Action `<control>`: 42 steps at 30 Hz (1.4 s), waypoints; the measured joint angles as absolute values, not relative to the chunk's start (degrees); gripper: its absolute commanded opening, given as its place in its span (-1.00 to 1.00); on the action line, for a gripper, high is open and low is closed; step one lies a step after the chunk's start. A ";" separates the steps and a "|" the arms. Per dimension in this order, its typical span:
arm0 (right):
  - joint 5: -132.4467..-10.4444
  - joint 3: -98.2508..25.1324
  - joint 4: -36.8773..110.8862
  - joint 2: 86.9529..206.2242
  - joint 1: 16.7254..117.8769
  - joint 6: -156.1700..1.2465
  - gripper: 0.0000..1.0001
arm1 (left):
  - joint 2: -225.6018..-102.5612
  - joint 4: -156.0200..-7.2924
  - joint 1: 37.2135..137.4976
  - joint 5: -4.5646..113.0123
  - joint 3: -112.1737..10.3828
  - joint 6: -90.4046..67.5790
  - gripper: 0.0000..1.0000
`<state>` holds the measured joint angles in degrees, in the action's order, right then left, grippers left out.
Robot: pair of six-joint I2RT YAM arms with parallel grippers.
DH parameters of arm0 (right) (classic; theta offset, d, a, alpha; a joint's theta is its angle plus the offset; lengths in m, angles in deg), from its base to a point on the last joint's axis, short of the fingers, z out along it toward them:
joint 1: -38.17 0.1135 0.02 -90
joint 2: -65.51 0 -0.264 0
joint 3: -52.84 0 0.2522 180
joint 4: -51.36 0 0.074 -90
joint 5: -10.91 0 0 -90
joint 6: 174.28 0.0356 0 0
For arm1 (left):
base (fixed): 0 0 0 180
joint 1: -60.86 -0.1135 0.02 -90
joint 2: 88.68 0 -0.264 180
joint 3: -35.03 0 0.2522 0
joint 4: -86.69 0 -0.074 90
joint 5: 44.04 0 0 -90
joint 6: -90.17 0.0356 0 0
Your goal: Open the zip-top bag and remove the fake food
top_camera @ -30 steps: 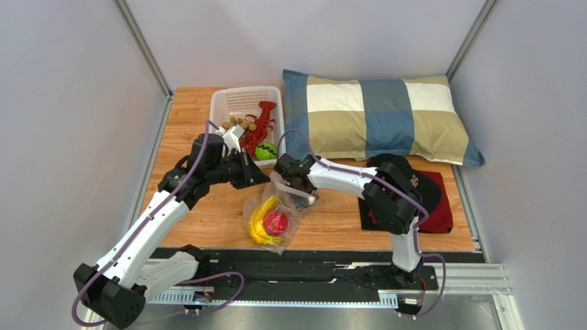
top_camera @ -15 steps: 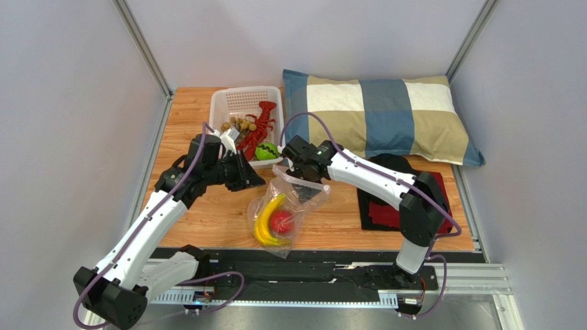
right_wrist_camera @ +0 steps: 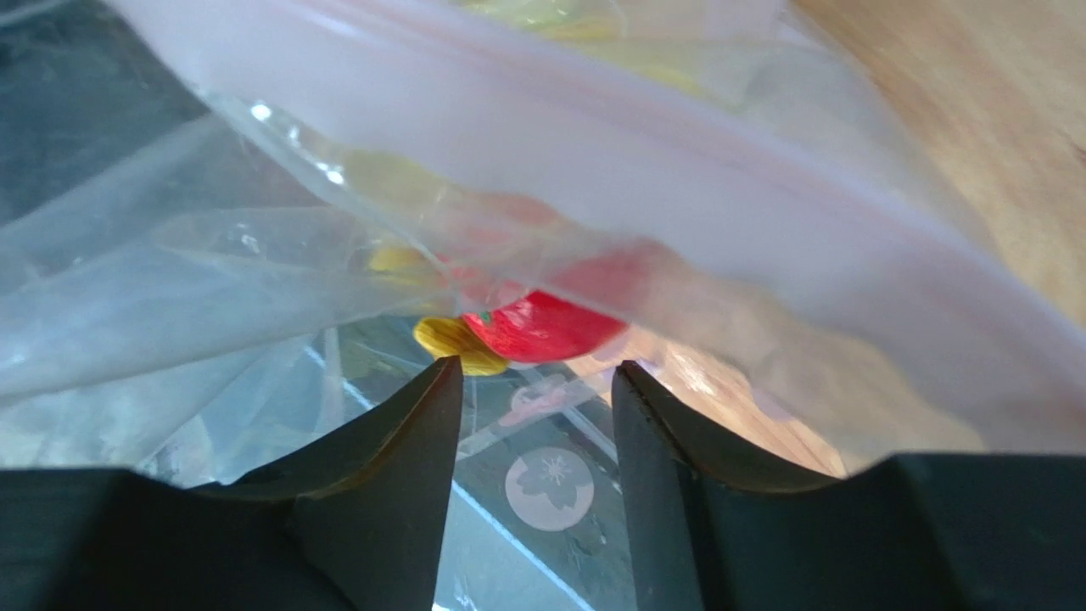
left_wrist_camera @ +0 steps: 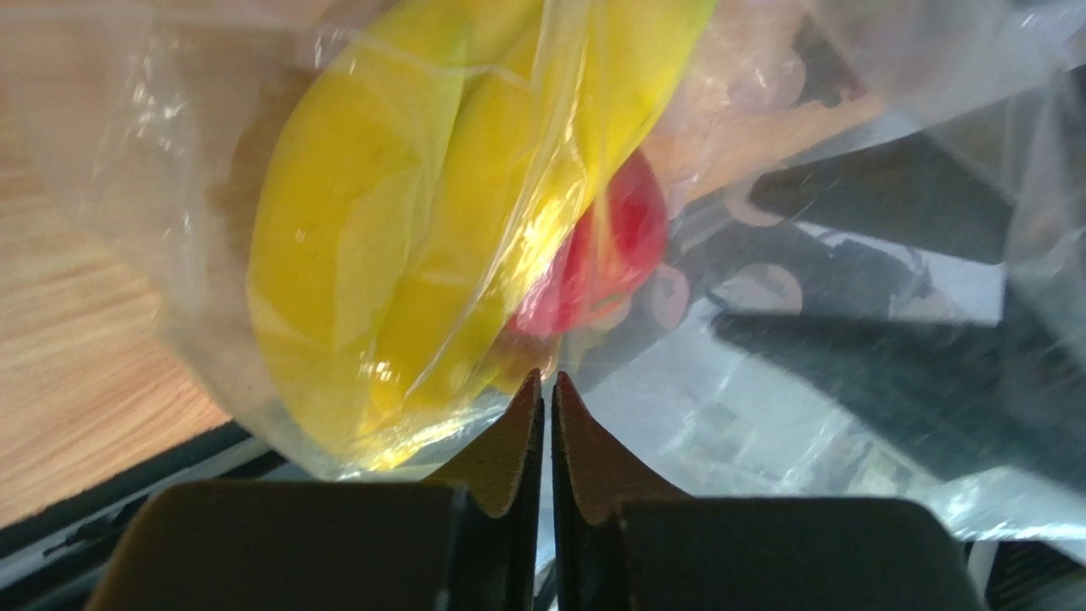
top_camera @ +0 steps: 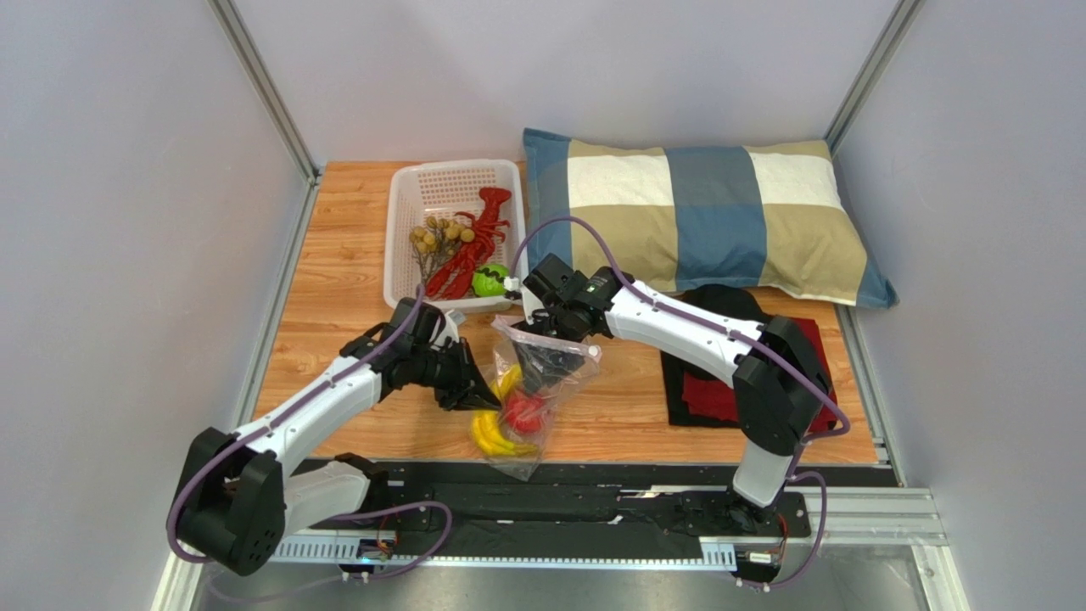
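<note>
The zip-top bag [top_camera: 546, 377] lies crumpled at the table's middle front, holding a yellow banana bunch [top_camera: 497, 439] and a red round fruit [top_camera: 520, 411]. My left gripper [top_camera: 482, 395] is low against the bag's left side. In the left wrist view its jaws [left_wrist_camera: 550, 377] stand almost together with thin bag film between them, and the banana [left_wrist_camera: 383, 229] and red fruit [left_wrist_camera: 612, 255] are just beyond. My right gripper [top_camera: 551, 341] is at the bag's far end, open [right_wrist_camera: 535, 369] under the pinkish zip strip [right_wrist_camera: 714, 166], and the red fruit [right_wrist_camera: 542, 325] shows ahead through the plastic.
A white mesh basket [top_camera: 421, 191] at the back left holds a red lobster [top_camera: 482, 229], a green ball [top_camera: 490, 280] and a brownish grape cluster [top_camera: 434, 238]. A checked pillow [top_camera: 701, 217] fills the back right. A black cap on red cloth [top_camera: 778, 369] lies to the right.
My left gripper came down from beside the basket to the bag's near left side and closed. The right gripper let go, opened and now sits at the bag's far end.
</note>
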<state>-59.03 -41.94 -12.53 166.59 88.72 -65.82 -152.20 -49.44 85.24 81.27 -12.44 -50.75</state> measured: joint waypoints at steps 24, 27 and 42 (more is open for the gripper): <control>-51.75 -32.71 3.51 173.78 90.14 -58.76 0.58 | -170.04 -62.34 87.03 82.87 -14.65 -49.77 -0.81; -52.04 -32.15 4.56 173.78 90.20 -57.95 0.58 | -169.32 -60.46 87.10 81.56 -15.28 -48.24 -0.65; -55.95 -43.21 2.49 180.07 83.41 -50.61 0.57 | -145.08 -37.49 87.12 68.18 -28.88 -40.28 -0.33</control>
<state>-55.95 -43.21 2.49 180.07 83.41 -50.61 -145.08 -37.49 87.12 68.18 -28.88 -40.28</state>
